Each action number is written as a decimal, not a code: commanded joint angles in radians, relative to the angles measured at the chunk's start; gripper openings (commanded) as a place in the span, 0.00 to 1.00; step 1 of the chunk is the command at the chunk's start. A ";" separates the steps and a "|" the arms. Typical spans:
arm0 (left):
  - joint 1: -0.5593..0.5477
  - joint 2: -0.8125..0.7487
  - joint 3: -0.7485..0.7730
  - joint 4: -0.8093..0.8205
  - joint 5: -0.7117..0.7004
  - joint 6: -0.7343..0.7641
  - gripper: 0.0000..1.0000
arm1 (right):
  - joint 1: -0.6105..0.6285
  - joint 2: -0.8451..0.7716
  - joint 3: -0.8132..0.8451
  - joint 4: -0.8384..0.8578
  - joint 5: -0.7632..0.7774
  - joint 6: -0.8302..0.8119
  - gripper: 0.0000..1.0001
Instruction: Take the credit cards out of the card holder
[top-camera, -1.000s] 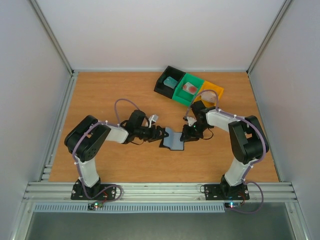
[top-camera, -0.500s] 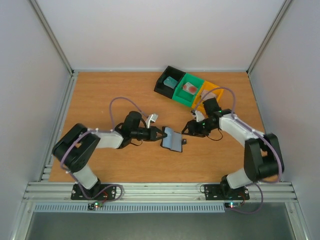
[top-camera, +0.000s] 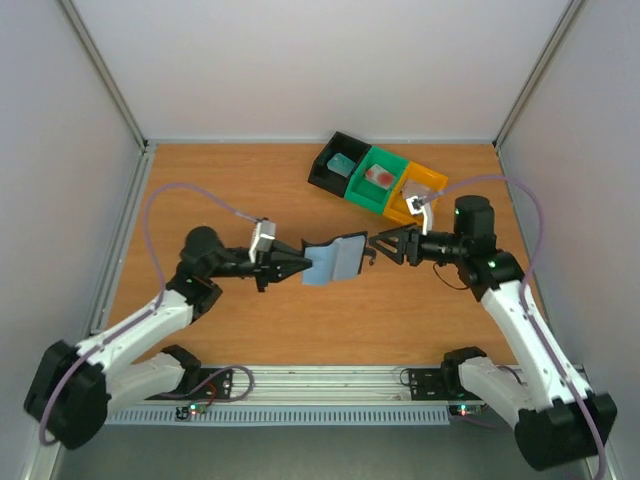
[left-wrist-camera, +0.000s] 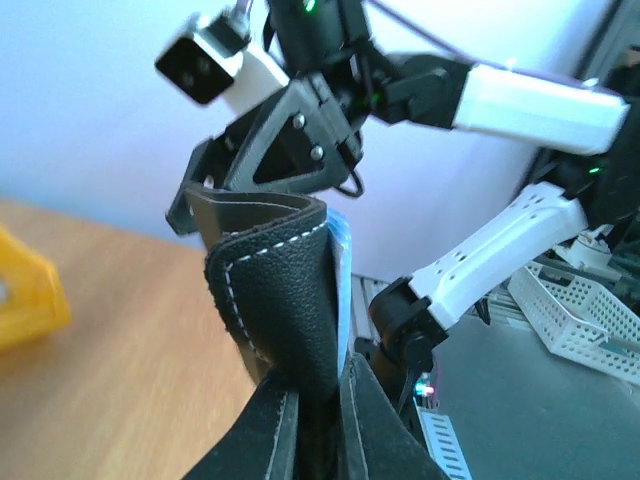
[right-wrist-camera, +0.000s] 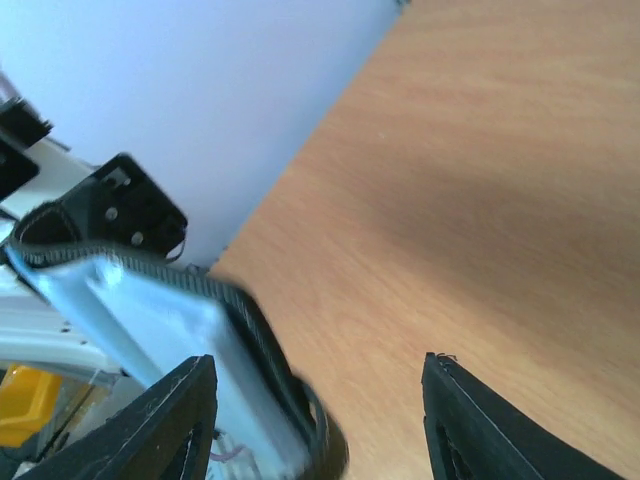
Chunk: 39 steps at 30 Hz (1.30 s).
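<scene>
My left gripper (top-camera: 303, 263) is shut on the left edge of the black card holder (top-camera: 336, 260) and holds it in the air above the table, with its pale blue-grey inside facing me. In the left wrist view the black leather (left-wrist-camera: 285, 290) is pinched between my fingers. My right gripper (top-camera: 377, 246) is open just right of the holder; in its wrist view the holder's edge (right-wrist-camera: 165, 310) sits by the left finger (right-wrist-camera: 175, 420). A teal card (top-camera: 344, 165) lies in the black tray and a red/pink card (top-camera: 380, 175) in the green tray. A whitish card lies in the orange tray.
The black tray (top-camera: 325, 170), green tray (top-camera: 392, 188) and orange tray (top-camera: 432, 184) stand in a row at the back right of the wooden table. Grey walls close the sides and back. The orange tray also shows at the left of the left wrist view (left-wrist-camera: 25, 290).
My left arm has stretched out and lifted the card holder off the table. My right gripper has risen, staying beside the holder's right edge.
</scene>
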 joint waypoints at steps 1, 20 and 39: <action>0.035 -0.183 0.008 0.080 0.149 0.060 0.00 | 0.045 -0.152 0.042 -0.044 -0.016 -0.088 0.55; 0.047 -0.608 0.133 -0.349 0.037 0.057 0.00 | 0.445 -0.115 0.182 0.256 -0.024 -0.125 0.75; 0.047 -0.606 0.070 -0.161 0.134 0.071 0.00 | 0.512 0.010 0.339 -0.022 -0.140 -0.457 0.61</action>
